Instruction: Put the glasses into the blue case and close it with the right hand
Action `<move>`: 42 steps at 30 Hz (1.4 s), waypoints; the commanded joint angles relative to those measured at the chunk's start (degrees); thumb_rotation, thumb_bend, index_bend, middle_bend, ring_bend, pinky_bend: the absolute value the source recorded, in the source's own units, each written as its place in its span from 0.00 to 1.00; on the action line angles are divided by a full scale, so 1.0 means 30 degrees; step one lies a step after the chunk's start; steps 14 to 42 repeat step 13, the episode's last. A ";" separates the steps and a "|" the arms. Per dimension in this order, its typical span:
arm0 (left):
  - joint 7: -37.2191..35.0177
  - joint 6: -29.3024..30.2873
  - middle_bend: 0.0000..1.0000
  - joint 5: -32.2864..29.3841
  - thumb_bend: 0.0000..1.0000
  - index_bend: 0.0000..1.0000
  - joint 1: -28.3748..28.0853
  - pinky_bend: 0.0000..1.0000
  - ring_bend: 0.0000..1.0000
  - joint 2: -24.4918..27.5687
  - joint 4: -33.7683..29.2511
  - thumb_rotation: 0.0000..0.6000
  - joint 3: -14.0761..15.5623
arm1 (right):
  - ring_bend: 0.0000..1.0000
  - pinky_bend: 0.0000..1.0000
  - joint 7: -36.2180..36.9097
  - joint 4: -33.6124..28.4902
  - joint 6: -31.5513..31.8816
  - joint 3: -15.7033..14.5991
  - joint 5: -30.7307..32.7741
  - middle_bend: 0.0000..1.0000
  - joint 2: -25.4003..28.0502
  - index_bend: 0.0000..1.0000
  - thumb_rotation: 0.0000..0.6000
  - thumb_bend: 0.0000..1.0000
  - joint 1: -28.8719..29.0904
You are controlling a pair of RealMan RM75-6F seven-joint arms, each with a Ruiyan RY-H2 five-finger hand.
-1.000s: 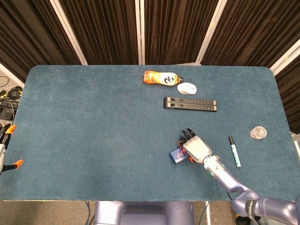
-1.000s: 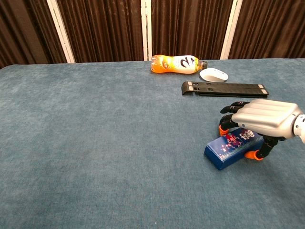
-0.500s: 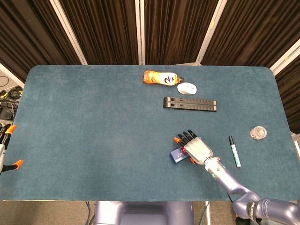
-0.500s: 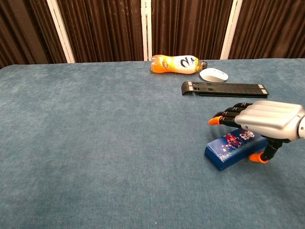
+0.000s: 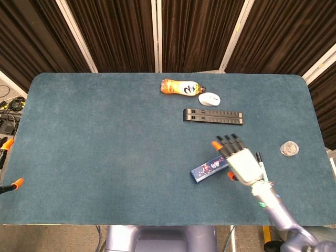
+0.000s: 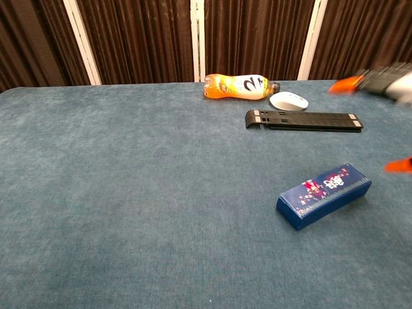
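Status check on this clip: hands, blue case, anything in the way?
Right hand open, raised off the case. Left hand out of view. Blue case shut, lying flat on the table; glasses not visible. Marker lies close by on the right.

Right hand [image 5: 240, 161] hovers palm-down, fingers seemingly spread and empty.

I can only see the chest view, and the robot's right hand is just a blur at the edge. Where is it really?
Observer: In the head view the right hand hangs just right of the blue case, fingers spread, holding nothing.
Operator: Is there stuff over there I can't see?
Observer: Yes, a marker lies on the table, partly hidden by the hand.
Operator: Anything more?
Observer: A small clear round dish sits further right, near the table's edge.
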 commanded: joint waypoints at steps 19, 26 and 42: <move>-0.1566 0.0809 0.00 0.1157 0.00 0.00 0.0369 0.00 0.00 0.0086 0.0766 1.00 0.0202 | 0.00 0.00 0.5034 0.2400 0.4383 -0.0108 -0.0500 0.00 0.0282 0.00 1.00 0.00 -0.4277; -0.1566 0.0809 0.00 0.1157 0.00 0.00 0.0369 0.00 0.00 0.0086 0.0766 1.00 0.0202 | 0.00 0.00 0.5034 0.2400 0.4383 -0.0108 -0.0500 0.00 0.0282 0.00 1.00 0.00 -0.4277; -0.1566 0.0809 0.00 0.1157 0.00 0.00 0.0369 0.00 0.00 0.0086 0.0766 1.00 0.0202 | 0.00 0.00 0.5034 0.2400 0.4383 -0.0108 -0.0500 0.00 0.0282 0.00 1.00 0.00 -0.4277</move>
